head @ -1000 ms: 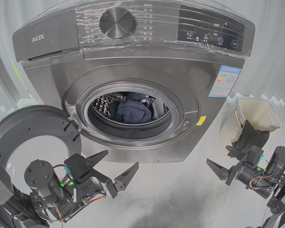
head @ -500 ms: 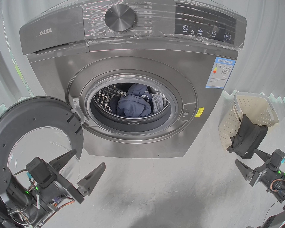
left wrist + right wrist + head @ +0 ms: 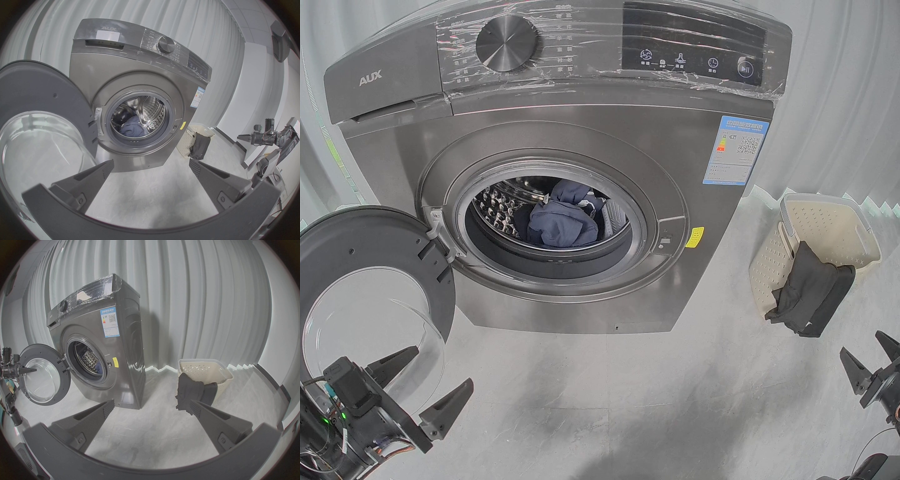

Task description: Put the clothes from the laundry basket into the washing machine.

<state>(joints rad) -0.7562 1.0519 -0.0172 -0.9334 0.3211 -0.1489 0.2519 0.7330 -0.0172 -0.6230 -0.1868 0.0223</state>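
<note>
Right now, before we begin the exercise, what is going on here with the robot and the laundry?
Laundry loading is partway done. The washing machine has its door swung open, and a blue garment lies in the drum. A dark garment hangs over the rim of the laundry basket beside the machine, not yet picked up. The left gripper and the right gripper are both open and empty, in front of the machine.

Washer door partly beyond the head view's left edge, right pincer partly beyond its right edge.
</note>
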